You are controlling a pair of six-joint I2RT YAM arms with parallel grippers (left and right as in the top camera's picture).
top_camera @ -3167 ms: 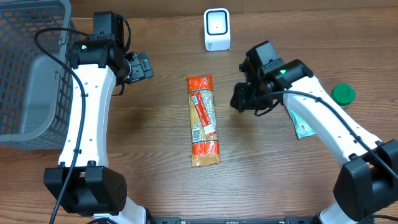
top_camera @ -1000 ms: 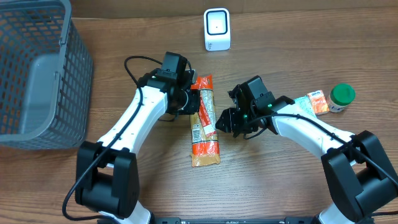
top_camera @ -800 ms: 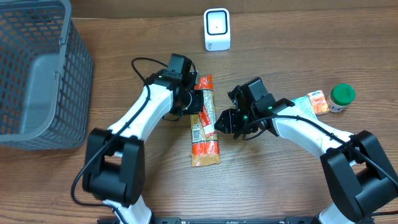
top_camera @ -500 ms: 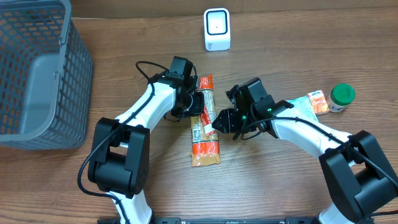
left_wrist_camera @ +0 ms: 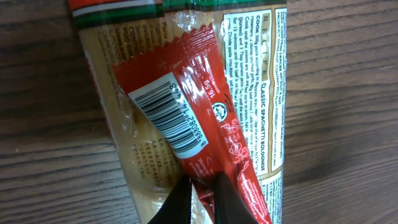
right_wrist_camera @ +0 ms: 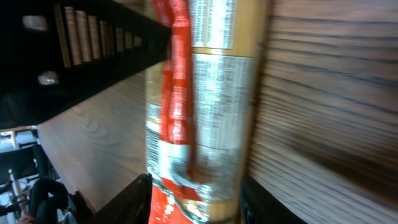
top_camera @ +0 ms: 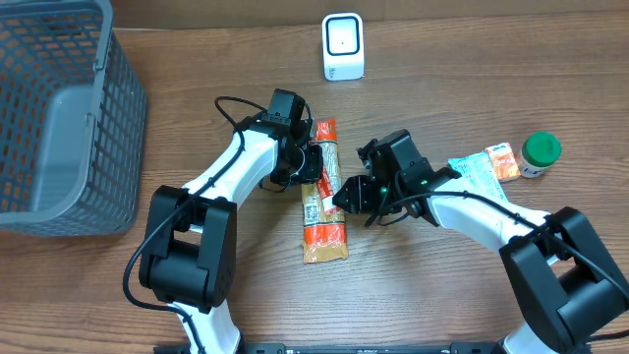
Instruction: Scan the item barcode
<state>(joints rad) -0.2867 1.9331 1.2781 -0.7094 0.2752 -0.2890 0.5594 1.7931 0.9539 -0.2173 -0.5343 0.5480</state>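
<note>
Quick update from our bench: a few seconds back both arms were hanging well clear of the spaghetti packet, and now they're both over it. The packet itself hasn't budged; it lies flat mid-table, well short of the scanner at the far edge. The left gripper has come in on the upper half and is pinched tight on a red sachet lying on the packet, right next to the barcode, which faces up. Over the last second the right gripper slid in from the side, and its jaws sit about half wide, by the sachet's lower end, not gripping anything yet. That view is blurry, but it doesn't look like contact on both edges. So we reckon the grab is not finished yet, and what's left after it is the lift and pointing that barcode at the scanner.
</note>
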